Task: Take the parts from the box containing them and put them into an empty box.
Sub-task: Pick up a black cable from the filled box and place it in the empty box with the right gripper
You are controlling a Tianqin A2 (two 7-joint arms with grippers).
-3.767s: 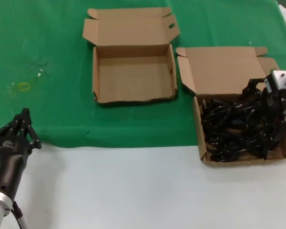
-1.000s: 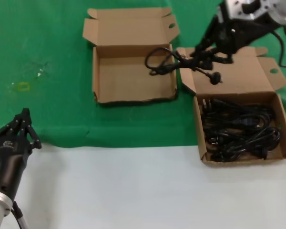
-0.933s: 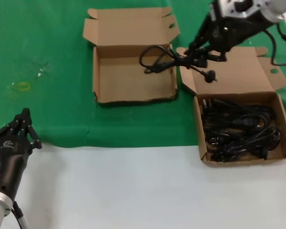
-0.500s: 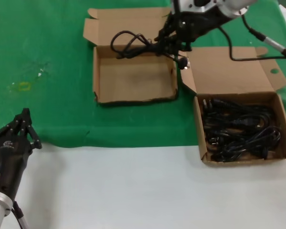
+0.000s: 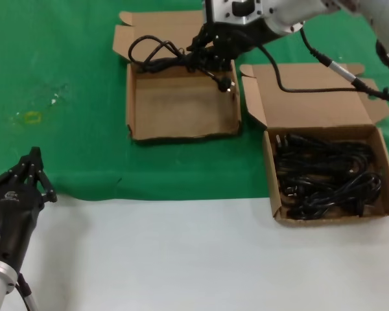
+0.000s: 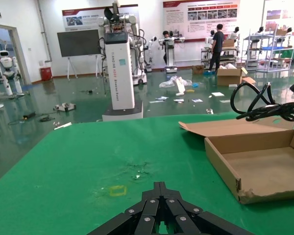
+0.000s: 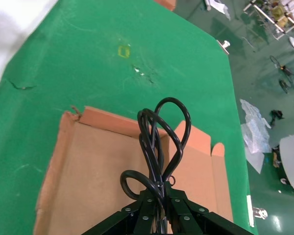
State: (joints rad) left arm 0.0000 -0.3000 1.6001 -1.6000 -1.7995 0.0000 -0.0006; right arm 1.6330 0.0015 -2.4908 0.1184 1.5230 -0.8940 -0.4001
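Observation:
My right gripper (image 5: 206,57) is shut on a looped black power cord (image 5: 152,52) and holds it above the back edge of the empty box (image 5: 131,103). The cord's loops hang over the box's left half, and its plug (image 5: 226,83) dangles over the right half. In the right wrist view the gripper (image 7: 159,188) pinches the cord (image 7: 154,129) over the box floor (image 7: 88,166). The box containing the parts (image 5: 270,175) stands at the right with several black cords (image 5: 324,175) in it. My left gripper (image 5: 32,163) is parked at the near left, shut and empty (image 6: 159,185).
Both boxes stand on a green cloth (image 5: 65,58); a white tabletop (image 5: 181,259) lies in front. A yellow mark (image 5: 31,117) is on the cloth at the left. The right arm's black cable (image 5: 311,87) hangs over the full box's open lid.
My right gripper has lifted one cord bundle out of the right box and carried it left, from over that box's lid to above the empty box. The left arm has not moved.

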